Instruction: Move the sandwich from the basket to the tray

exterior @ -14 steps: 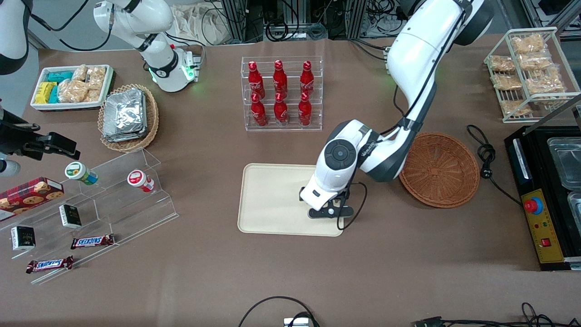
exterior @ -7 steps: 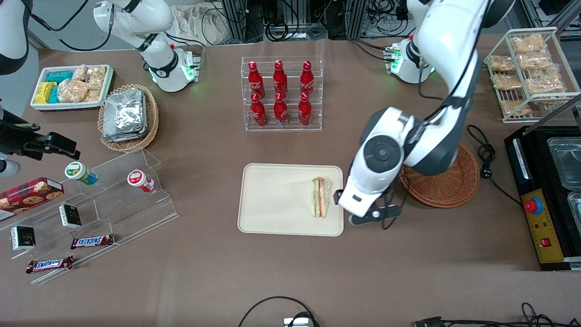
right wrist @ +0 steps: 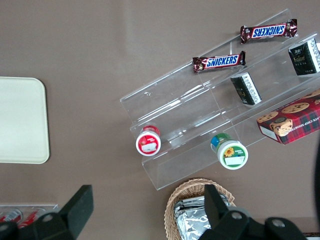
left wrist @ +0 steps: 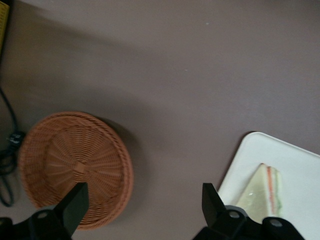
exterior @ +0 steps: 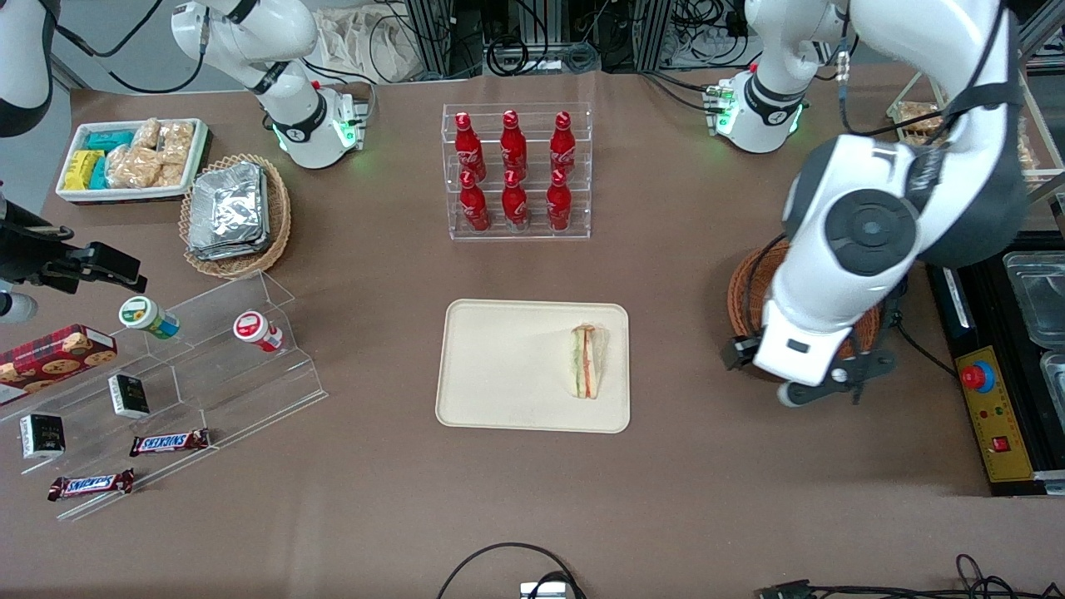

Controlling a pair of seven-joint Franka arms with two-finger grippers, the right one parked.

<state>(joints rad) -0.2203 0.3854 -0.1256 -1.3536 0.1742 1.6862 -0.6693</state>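
We see the sandwich (exterior: 587, 361) lying flat on the tray (exterior: 499, 366), near the tray edge that faces our hand, with nothing touching it. A second ago the hand sat low over that spot and hid it; half a second ago it had lifted just off the tray's edge, leaving the wedge behind. Now the hand (exterior: 819, 384) hangs well clear of the tray, above the rim of the basket (exterior: 743, 295), toward the working arm's end of the table (exterior: 383, 499).

From the wrist camera we find the fingers (left wrist: 75, 202) spread wide and empty, with bare table showing between them, the basket (left wrist: 75, 167) below one fingertip and the sandwich (left wrist: 262, 192) on the tray (left wrist: 295, 165) near the other. The basket looks empty of food in that view.

We judge the release done and the placement good: the sandwich rests wholly inside the tray's rim. What remains is only for our arm to finish pulling away; nothing near its present position looks likely to be knocked, apart from the basket beneath it.
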